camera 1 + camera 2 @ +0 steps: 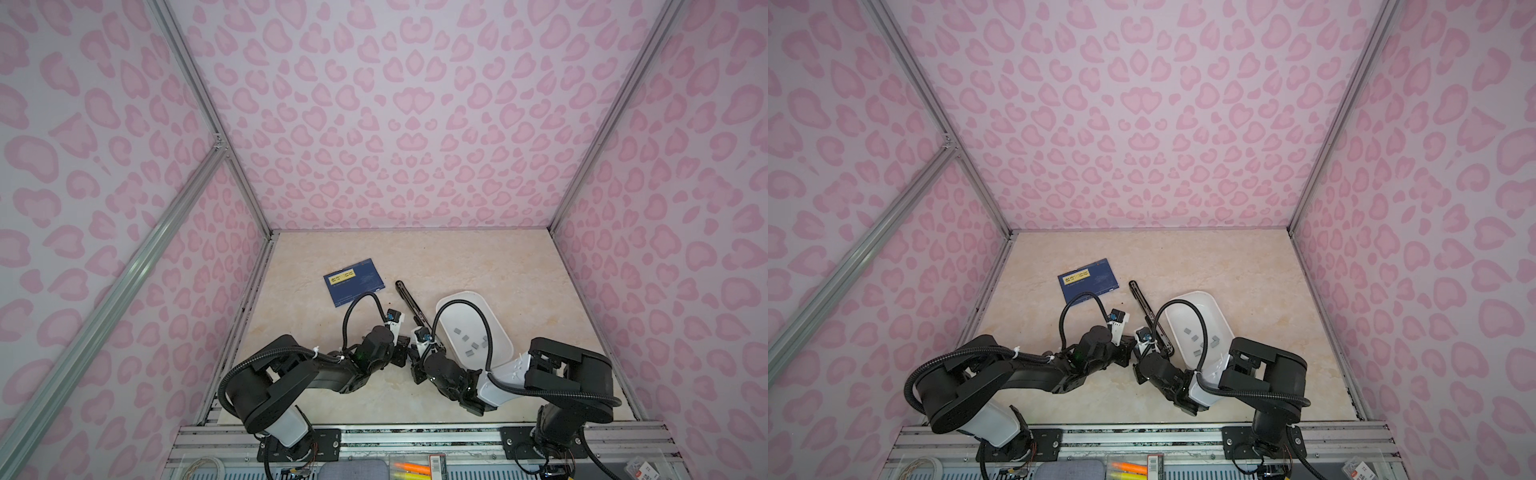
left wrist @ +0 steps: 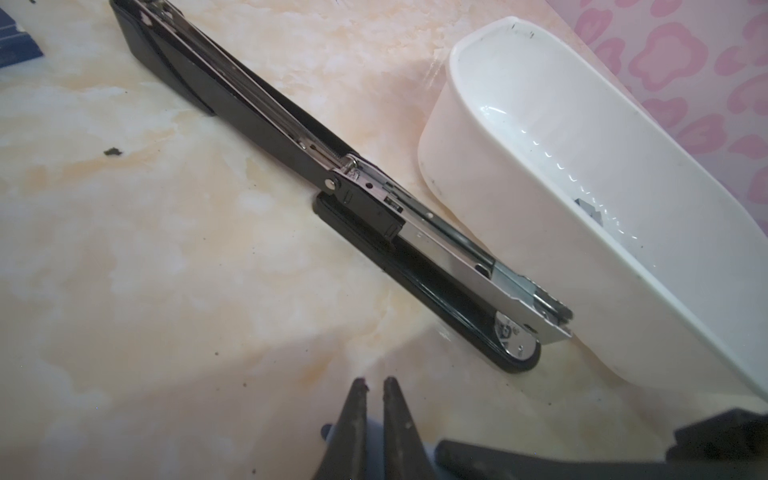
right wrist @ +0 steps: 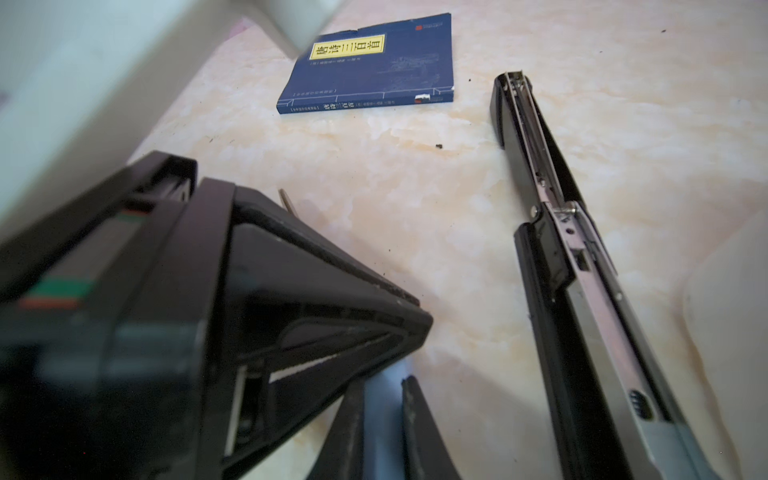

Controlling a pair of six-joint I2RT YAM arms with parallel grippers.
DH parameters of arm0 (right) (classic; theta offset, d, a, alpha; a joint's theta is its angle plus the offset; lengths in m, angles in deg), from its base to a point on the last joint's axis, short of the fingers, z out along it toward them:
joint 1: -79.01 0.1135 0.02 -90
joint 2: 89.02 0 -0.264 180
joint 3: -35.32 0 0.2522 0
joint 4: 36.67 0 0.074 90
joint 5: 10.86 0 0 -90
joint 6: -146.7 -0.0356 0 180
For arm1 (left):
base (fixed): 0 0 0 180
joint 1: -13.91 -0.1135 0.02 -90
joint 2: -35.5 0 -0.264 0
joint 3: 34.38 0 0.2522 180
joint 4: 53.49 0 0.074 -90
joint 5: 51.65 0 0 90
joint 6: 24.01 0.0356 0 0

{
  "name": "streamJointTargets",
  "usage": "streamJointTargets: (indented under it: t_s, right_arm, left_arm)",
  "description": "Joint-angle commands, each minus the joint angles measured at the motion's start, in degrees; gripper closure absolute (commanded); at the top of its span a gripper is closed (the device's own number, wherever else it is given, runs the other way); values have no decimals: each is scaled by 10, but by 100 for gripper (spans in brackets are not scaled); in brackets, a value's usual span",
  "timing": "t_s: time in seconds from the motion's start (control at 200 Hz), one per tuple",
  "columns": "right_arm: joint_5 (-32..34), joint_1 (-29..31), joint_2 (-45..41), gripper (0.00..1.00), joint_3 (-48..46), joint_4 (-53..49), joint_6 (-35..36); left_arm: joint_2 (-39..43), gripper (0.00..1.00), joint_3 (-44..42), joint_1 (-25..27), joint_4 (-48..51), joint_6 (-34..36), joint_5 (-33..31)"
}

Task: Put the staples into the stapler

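Staples (image 1: 471, 345) lie loose in the tray (image 1: 457, 297) right of tabletop centre, with the stapler (image 1: 409, 301) opened flat just beside it; left gripper (image 2: 375, 384) closed, empty; right gripper (image 3: 383, 390) fingers nearly together, hold cannot be told.

Illumination was bright, even and diffuse in both top views; shadows on the table (image 1: 436, 257) were soft. Wide-angle distortion splayed the wall rails (image 1: 209, 108) toward the frame edges, and the corners darkened. In the left wrist view, glare streaked the white tray (image 2: 519, 199) and the stapler (image 2: 449, 249) rail. In the right wrist view, the near left gripper (image 3: 422, 332) was out of focus.
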Motion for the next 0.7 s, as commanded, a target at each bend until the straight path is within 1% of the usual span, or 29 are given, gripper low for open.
streamJointTargets:
  t_s: [0.0,0.235,0.32,0.405,0.54,0.6,0.695]
  right_arm:
    - [-38,2,20,82,-11,-103,-16]
    - [-45,-2,81,83,-24,-37,-26]
    - [-45,-2,98,83,-37,-2,-30]
    - [-43,-2,108,83,-42,12,-33]
    - [-45,-2,93,83,-40,1,-38]
    - [-42,-2,69,82,-36,-24,-39]
    - [-31,-4,31,82,-15,-90,-37]
  left_arm:
    - [-4,87,5,1,-25,1,3]
    - [-7,87,5,1,-31,0,4]
    - [-11,87,5,1,-33,0,4]
    - [-15,87,7,1,-34,0,5]
    - [-8,86,6,1,-33,-1,3]
    - [0,86,5,1,-28,-2,-3]
    - [19,84,2,1,-17,-4,-17]
